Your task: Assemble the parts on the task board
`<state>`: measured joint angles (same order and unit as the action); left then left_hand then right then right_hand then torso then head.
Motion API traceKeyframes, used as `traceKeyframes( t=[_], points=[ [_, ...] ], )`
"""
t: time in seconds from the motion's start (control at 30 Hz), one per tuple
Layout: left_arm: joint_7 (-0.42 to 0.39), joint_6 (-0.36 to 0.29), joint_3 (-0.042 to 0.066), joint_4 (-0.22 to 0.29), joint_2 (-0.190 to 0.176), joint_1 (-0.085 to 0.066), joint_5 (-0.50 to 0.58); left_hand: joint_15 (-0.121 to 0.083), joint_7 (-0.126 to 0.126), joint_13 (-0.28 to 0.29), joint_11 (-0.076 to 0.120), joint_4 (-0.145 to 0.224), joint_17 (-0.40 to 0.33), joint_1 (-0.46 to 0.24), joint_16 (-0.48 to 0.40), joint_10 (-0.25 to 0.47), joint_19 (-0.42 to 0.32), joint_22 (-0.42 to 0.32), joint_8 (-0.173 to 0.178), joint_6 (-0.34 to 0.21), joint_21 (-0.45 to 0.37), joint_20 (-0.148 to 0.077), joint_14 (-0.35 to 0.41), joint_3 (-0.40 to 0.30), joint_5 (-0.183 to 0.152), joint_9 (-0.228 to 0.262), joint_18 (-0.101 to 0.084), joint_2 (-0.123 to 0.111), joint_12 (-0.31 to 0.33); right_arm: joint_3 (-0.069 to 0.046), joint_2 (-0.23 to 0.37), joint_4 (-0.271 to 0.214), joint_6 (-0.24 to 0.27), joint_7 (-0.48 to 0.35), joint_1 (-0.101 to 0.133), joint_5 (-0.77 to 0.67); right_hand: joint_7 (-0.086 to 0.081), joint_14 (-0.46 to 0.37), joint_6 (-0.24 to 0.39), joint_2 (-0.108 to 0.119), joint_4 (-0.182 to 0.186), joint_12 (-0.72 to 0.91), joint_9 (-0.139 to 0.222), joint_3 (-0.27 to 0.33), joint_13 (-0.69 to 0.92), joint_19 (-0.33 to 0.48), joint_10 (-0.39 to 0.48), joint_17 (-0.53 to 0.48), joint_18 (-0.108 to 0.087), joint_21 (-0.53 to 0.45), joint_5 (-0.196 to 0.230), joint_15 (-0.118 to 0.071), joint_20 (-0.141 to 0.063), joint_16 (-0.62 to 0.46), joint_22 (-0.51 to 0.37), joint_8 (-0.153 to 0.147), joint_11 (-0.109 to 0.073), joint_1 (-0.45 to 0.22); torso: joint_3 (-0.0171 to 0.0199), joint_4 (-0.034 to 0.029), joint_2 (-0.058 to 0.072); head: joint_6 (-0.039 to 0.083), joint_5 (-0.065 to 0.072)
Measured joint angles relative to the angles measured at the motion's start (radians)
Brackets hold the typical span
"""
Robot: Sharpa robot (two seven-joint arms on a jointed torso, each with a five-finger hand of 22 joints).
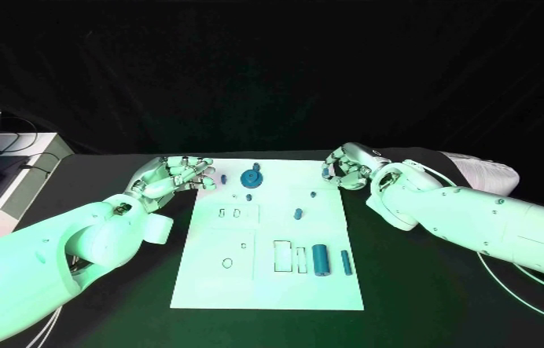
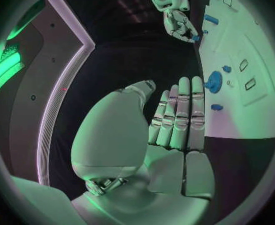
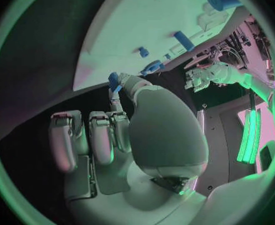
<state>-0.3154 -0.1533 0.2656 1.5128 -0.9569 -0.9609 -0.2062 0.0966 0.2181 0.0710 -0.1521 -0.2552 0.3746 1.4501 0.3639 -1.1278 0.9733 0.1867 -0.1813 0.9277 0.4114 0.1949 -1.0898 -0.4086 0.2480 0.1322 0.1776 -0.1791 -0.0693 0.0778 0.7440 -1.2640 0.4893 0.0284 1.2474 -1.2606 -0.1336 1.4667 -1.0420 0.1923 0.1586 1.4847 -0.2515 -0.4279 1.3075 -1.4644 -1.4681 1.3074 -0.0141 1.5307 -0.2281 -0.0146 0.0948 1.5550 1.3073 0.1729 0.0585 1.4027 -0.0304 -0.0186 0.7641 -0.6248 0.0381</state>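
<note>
The white task board (image 1: pixel 270 291) lies lengthwise in the middle of the black table. My right hand (image 1: pixel 346 167) hovers at its far right corner and pinches a small blue part (image 3: pixel 114 80) between thumb and finger; the same part (image 2: pixel 195 37) shows at that hand's fingertips in the left wrist view. My left hand (image 1: pixel 179 174) is at the far left corner with straight, empty fingers (image 2: pixel 178 117). Beside it on the board are a blue gear (image 1: pixel 251 177) and a small blue piece (image 1: pixel 225 180). A thick blue cylinder (image 1: pixel 322 259) and a slimmer one (image 1: pixel 346 263) lie nearer me.
Two more small blue pieces (image 1: pixel 310 192) (image 1: pixel 297 214) sit mid-board. Rectangular recesses (image 1: pixel 281 255) lie left of the cylinders. A pale box with cables (image 1: pixel 23 155) stands off the table's left side. Bare black table (image 1: pixel 408 301) flanks the board.
</note>
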Motion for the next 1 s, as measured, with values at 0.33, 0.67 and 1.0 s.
traceKeyframes(
  t=[0.33,0.67,1.0],
  points=[
    [0.000,0.000,0.000,-0.002,0.001,0.000,-0.001,0.000,0.000,0.000,0.000,-0.002,0.001,0.000,0.000,0.000,0.000,0.000,0.000,0.000,0.000,0.000,0.000,-0.002,0.000,0.000,0.000,0.000,0.000,-0.003,-0.020,-0.096,0.030,0.066,0.033,-0.014,0.000,0.000,0.000,0.000,0.000,0.000,0.000,0.000,0.000,-0.003,0.003,0.000,0.000,0.000,0.000,0.000,-0.003,0.000,0.000,0.000,-0.003,0.000,-0.0054,0.0015,-0.005,-0.002,-0.005],
    [-0.002,-0.001,0.000,0.000,0.009,0.000,-0.005,0.000,0.000,0.000,0.000,-0.003,0.002,0.000,0.000,0.000,0.000,0.001,0.000,0.000,0.000,0.000,0.000,-0.003,0.000,0.000,0.000,0.000,0.000,0.009,-0.109,-0.164,0.036,0.140,0.028,-0.012,0.000,0.000,0.000,0.000,0.000,0.000,0.000,0.000,0.000,-0.004,0.003,0.000,0.000,0.000,0.000,0.000,-0.003,0.000,0.001,0.000,-0.003,0.000,-0.0155,0.0017,-0.015,-0.016,-0.028],
    [-0.003,-0.001,0.000,0.000,0.011,0.000,-0.008,0.000,0.000,0.000,0.000,-0.001,0.003,0.000,0.000,0.000,0.000,0.001,0.000,0.000,0.003,0.000,0.000,-0.005,0.000,0.000,0.000,0.000,0.000,0.020,-0.201,-0.166,0.057,0.251,-0.010,-0.024,0.003,0.000,-0.003,-0.003,0.000,0.000,-0.002,0.000,0.001,-0.004,0.003,0.000,0.000,0.000,0.004,0.000,-0.003,0.000,0.001,0.005,-0.003,-0.011,-0.0223,0.0002,-0.020,-0.030,-0.048]
  ],
)
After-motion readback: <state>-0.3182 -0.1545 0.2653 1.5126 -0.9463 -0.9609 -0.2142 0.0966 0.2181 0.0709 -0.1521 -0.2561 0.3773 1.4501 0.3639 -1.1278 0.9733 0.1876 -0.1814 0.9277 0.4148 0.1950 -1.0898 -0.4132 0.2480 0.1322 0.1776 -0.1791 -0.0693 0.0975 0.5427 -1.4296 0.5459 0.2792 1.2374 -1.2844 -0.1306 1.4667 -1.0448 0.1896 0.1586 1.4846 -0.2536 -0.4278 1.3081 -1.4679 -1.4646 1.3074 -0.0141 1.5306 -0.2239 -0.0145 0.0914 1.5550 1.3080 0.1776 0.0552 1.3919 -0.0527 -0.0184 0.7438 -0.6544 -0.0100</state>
